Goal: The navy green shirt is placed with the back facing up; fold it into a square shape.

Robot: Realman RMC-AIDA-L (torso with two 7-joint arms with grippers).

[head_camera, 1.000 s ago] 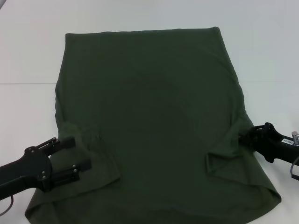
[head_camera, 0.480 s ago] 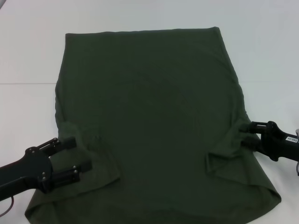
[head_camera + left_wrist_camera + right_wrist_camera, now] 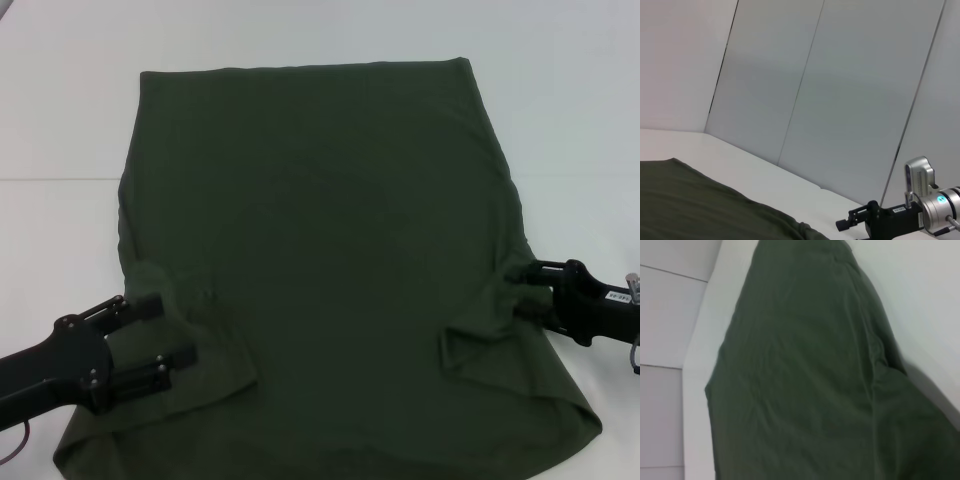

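Observation:
The navy green shirt (image 3: 320,250) lies flat on the white table (image 3: 60,120), with both sleeves folded in over the body near the front. My left gripper (image 3: 165,330) is open at the front left, its two black fingers resting over the folded left sleeve. At the shirt's right edge, beside the folded right sleeve, my right gripper (image 3: 522,288) stands open with its fingertips at the cloth. The left wrist view shows the shirt (image 3: 690,200) low in the picture and the right gripper (image 3: 847,220) beyond it. The shirt (image 3: 800,380) fills much of the right wrist view.
White table surface surrounds the shirt on the left, right and far sides. A faint seam (image 3: 50,179) crosses the table. Pale wall panels (image 3: 840,100) stand behind the table.
The right gripper is still at the shirt's right edge, and its fingers look more spread. The left arm and the shirt have not moved.

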